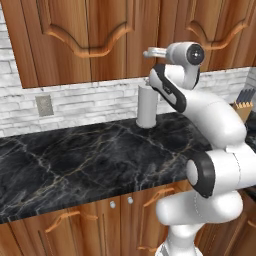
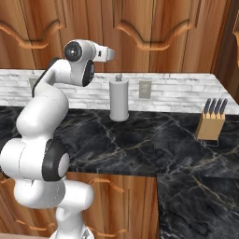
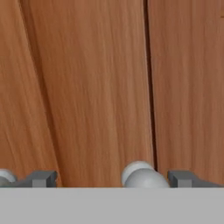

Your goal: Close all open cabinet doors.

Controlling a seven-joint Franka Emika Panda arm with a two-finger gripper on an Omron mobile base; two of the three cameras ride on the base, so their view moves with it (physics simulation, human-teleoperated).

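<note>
Cabinet doors (image 3: 96, 87): reddish-brown wood panels spanning the hand view top to bottom, very close ahead of the pincer (image 3: 113, 179). A dark vertical seam in the right half of that frame parts two panels; a second, slanted edge runs down the left side. One round silver knob (image 3: 141, 175) sits at the lower centre, just left of the seam and between the two dark finger tips (image 3: 41, 178), nearer the right one; part of another knob (image 3: 5, 177) shows at the lower left edge. Pincer: fingers well apart, nothing clamped; whether they touch the wood cannot be told. In the left base view the same upper doors (image 1: 100, 35), with raised arch moulding, line the top of the frame above a white brick backsplash (image 1: 95, 100), and the arm's wrist reaches up toward their lower edge at upper right. Below: black marble counter (image 1: 85, 160), broad and bare in the left and centre of the frame; a white paper-towel holder (image 1: 146, 106) stands at its back, just beside the arm. A wall outlet (image 1: 44, 105) sits at centre left. Right base view: knife block (image 2: 211, 122) at centre right, well apart from the arm; lower cabinet fronts (image 2: 126, 200) beneath the counter edge.
</note>
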